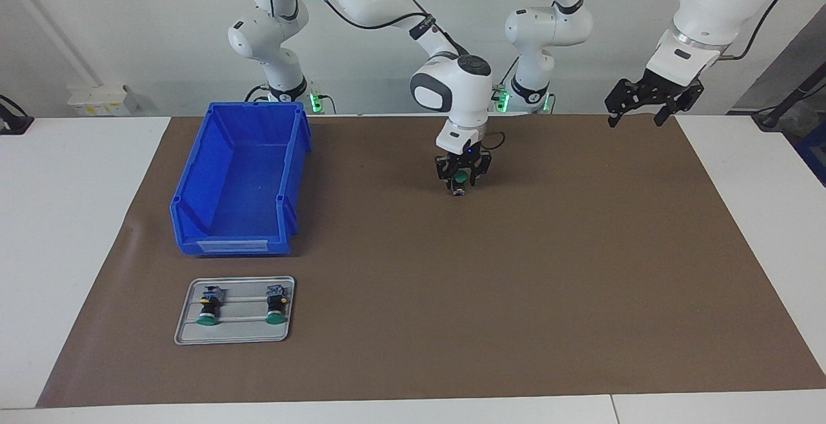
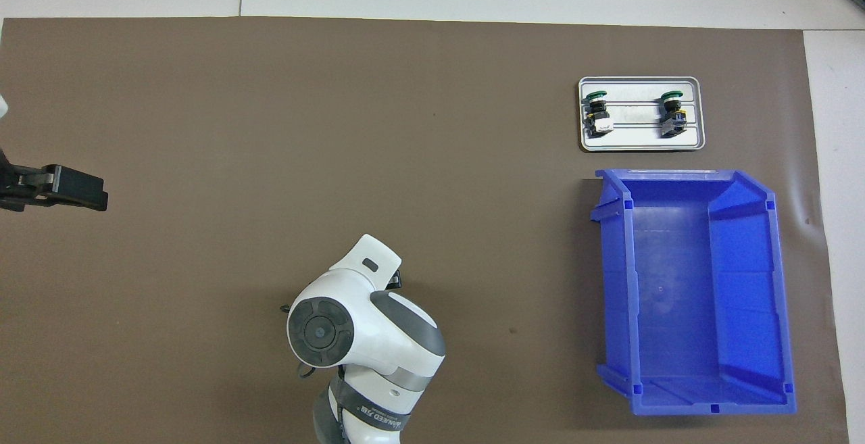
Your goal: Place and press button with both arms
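A button (image 1: 459, 179) with a green cap stands upright on the brown mat (image 1: 516, 282), near the robots at mid-table. My right gripper (image 1: 459, 182) has come straight down on it, and its fingers are closing around the cap. In the overhead view the right arm's wrist (image 2: 351, 322) covers both the button and the gripper. My left gripper (image 1: 635, 121) hangs open and empty, high over the mat's edge at the left arm's end, and also shows as the left gripper (image 2: 94, 190) at that view's border.
A blue bin (image 1: 239, 243) stands empty toward the right arm's end. Farther from the robots than the bin lies a grey tray (image 1: 187, 333) holding two more buttons (image 1: 207, 308) on their sides. The same bin (image 2: 777, 282) and tray (image 2: 696, 113) show from overhead.
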Controlling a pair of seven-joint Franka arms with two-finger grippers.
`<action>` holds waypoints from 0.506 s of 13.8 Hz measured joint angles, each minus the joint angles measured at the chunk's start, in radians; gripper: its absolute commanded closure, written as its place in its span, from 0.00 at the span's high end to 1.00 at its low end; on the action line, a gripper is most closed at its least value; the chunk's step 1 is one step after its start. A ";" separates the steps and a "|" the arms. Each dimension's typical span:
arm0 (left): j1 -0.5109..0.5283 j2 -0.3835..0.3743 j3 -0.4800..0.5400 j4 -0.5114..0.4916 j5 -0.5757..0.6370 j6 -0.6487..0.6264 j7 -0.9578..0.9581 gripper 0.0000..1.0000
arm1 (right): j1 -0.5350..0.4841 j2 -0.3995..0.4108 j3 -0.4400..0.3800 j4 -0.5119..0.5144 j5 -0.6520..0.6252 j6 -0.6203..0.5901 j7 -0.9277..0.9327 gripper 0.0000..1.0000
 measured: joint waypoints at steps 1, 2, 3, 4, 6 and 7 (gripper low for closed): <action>-0.024 0.003 0.032 0.000 0.000 0.002 0.000 1.00 | 0.000 0.000 0.000 0.000 0.000 0.000 0.000 0.00; -0.057 0.007 0.075 0.002 0.000 0.007 0.000 1.00 | 0.000 0.000 0.000 0.000 0.000 0.000 0.000 0.00; -0.079 0.011 0.104 0.005 0.000 0.014 0.000 1.00 | 0.000 0.000 0.000 0.001 0.000 0.000 0.000 0.00; -0.086 0.012 0.115 0.006 0.000 0.021 0.000 1.00 | 0.000 -0.001 0.000 0.002 0.000 0.000 0.000 0.00; -0.091 0.013 0.116 0.010 0.000 0.035 0.000 1.00 | 0.000 -0.009 -0.002 0.008 0.000 -0.002 0.000 0.00; -0.093 0.012 0.115 0.013 0.000 0.037 0.000 1.00 | -0.004 -0.027 -0.006 0.012 0.000 -0.013 0.000 0.00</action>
